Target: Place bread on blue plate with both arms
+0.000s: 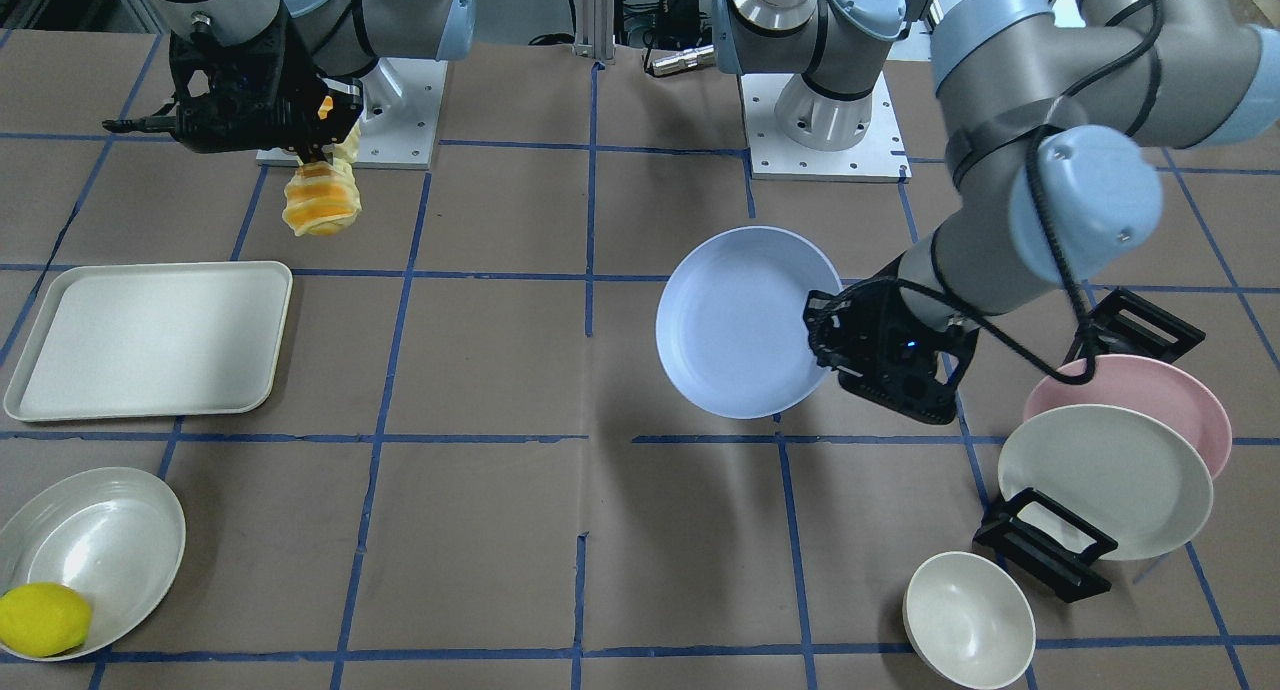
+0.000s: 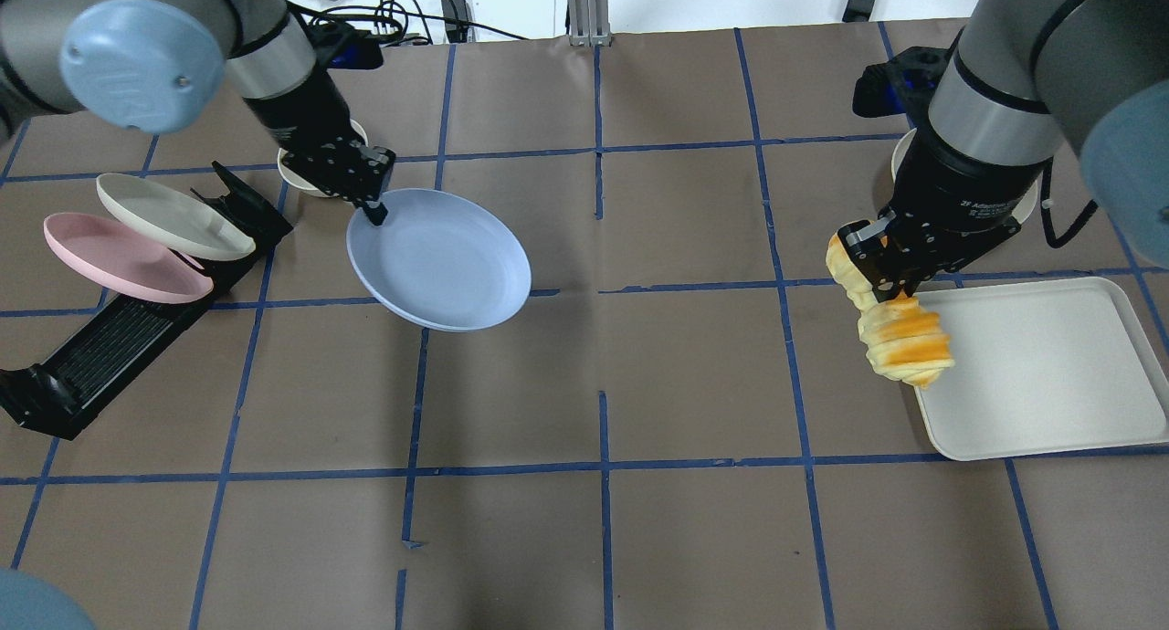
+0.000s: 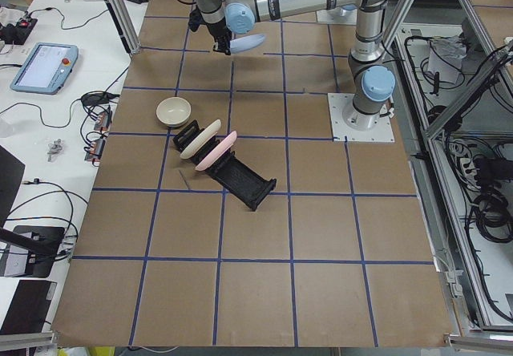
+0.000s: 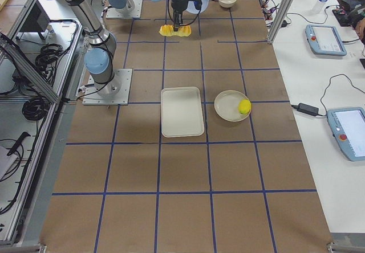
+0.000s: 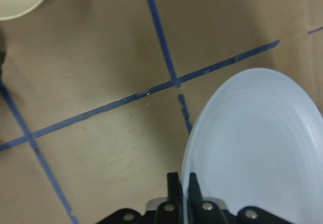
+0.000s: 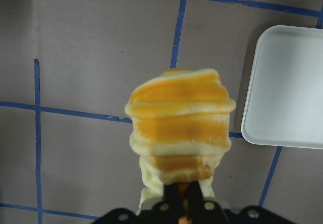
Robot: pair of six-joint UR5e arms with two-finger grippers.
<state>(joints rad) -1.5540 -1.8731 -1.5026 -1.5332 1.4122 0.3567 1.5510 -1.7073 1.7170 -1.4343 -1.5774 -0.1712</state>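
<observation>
Lavender-blue, matte: the blue plate (image 2: 438, 260) is up off the table (image 2: 603, 539), tilted, with its shadow on the brown paper beneath it. Left hand (image 2: 370, 212) pinches the plate's rim on the side nearest the rack; in the left wrist view both fingers (image 5: 174, 183) are clamped tight on the edge, one on either face. Right hand (image 2: 890, 288) grips the bread (image 2: 900, 338) around its middle, fingers closed into the soft crumb. The roll hangs below the hand, orange and cream bands running across it. The other end of the roll pokes out past the fingers. In the overhead view the bread overlaps the near corner of the cream tray (image 2: 1041, 374), but the front view shows it in the air and apart from the tray. Bread and blue plate are well apart, toward opposite ends of the table. Beside the left arm, a black rack (image 2: 110, 338) holds a pink plate (image 2: 123, 256) and a cream plate (image 2: 173, 215), both leaning. A small bowl (image 1: 968, 620) stands near the rack. On the tray's side of the table, a lemon (image 1: 42, 620) lies at the rim of a shallow dish (image 1: 110, 540).
</observation>
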